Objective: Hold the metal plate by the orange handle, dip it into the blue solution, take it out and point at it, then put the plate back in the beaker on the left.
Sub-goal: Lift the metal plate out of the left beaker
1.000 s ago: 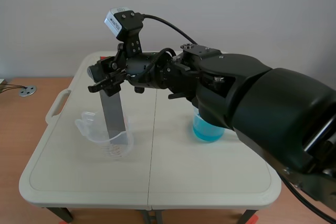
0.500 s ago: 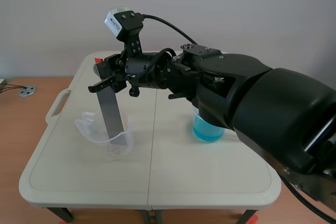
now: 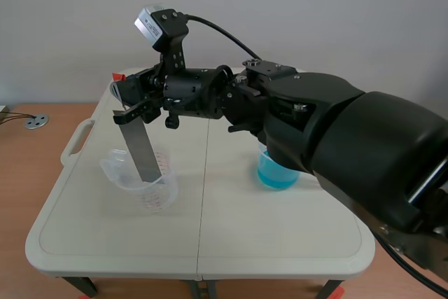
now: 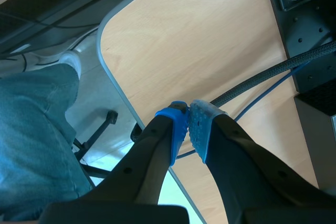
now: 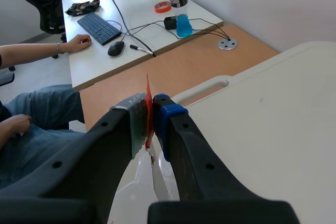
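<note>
The grey metal plate (image 3: 143, 152) leans to the left, its lower end inside the clear beaker (image 3: 140, 183) on the left of the white table (image 3: 210, 243). My right gripper (image 3: 129, 99) reaches across from the right and is shut on the plate's orange handle (image 3: 118, 77) above that beaker. In the right wrist view the gripper (image 5: 148, 100) pinches the thin orange handle (image 5: 148, 109), with the clear beaker (image 5: 131, 182) below. The beaker of blue solution (image 3: 276, 173) stands right of centre. My left gripper (image 4: 188, 111) is shut on nothing, off the table.
A person (image 5: 31, 108) sits at a desk with a keyboard (image 5: 101, 27) and a bottle (image 5: 181, 9) beyond the table's left edge. A wooden surface (image 4: 199, 35) and a cable (image 4: 262, 80) lie under the left gripper. The table has a carry handle (image 3: 75, 141).
My right gripper has shifted left and a little up with the handle, tilting the plate further; the plate's lower end stays in the clear beaker.
</note>
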`<move>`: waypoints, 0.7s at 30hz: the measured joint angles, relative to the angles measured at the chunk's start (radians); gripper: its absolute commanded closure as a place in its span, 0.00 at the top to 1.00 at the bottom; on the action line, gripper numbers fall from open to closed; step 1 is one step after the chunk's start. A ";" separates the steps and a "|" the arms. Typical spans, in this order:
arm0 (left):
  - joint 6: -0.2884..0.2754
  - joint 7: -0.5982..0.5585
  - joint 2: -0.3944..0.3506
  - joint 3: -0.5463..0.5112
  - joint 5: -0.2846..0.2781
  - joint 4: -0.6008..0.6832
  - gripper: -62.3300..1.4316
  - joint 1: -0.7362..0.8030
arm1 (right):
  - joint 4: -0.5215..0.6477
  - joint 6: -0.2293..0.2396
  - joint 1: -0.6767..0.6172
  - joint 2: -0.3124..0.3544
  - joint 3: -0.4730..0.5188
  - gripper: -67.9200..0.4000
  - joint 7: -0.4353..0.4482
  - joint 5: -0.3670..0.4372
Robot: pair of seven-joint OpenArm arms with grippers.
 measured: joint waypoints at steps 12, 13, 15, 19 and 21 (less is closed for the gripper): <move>0.000 0.000 0.000 0.000 0.000 0.000 0.11 0.000 | 0.181 0.076 -0.014 0.074 0.000 0.02 0.007 0.000; 0.000 0.000 0.000 0.000 0.000 0.000 0.11 0.000 | 0.198 0.076 -0.021 0.081 0.000 0.02 0.007 0.000; 0.000 0.000 0.000 0.000 0.000 0.000 0.11 0.000 | 0.232 0.076 -0.035 0.098 0.000 0.02 0.006 0.000; 0.000 0.000 0.000 0.000 0.000 0.000 0.11 0.000 | 0.275 0.076 -0.056 0.132 0.002 0.02 0.005 0.000; 0.000 0.000 0.000 0.000 0.000 0.000 0.11 0.000 | 0.293 0.076 -0.062 0.147 0.011 0.02 0.003 0.000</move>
